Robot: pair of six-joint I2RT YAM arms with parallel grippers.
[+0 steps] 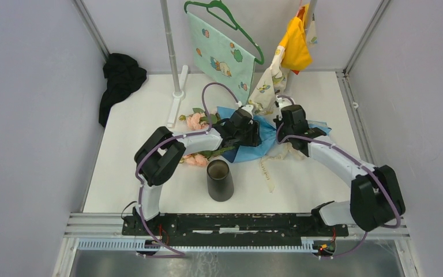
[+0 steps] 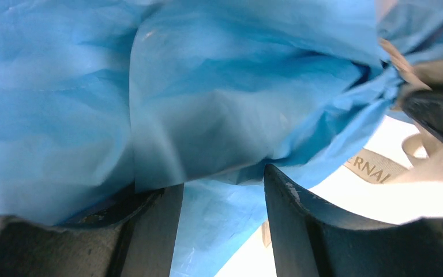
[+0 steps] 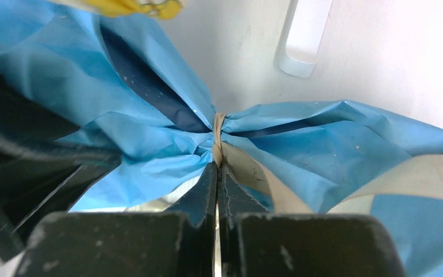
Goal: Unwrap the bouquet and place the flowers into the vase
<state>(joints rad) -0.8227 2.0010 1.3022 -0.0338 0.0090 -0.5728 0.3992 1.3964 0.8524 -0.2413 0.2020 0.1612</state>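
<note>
Both hands are at one bouquet [image 1: 248, 144] mid-desk [image 1: 300, 179]: my right hand [image 3: 217, 173] pinched together at its cream ribbon [image 3: 218, 141], my left hand [image 2: 222, 190] spread around blue paper. One black vase [image 1: 220, 180] stands nearby; pink roses [image 1: 195, 121] poke out left.

White table [image 1: 150, 173], pale lilac walls [image 1: 29, 115], metal frame posts [image 1: 170, 40], even light

you get one readable bit: letters "ernal" printed on the cream ribbon [image 2: 375, 168], cut off at the start by the blue wrapping paper [image 2: 219, 98] just beside it, in the left wrist view. ribbon print in the top view is too small to read.
</note>
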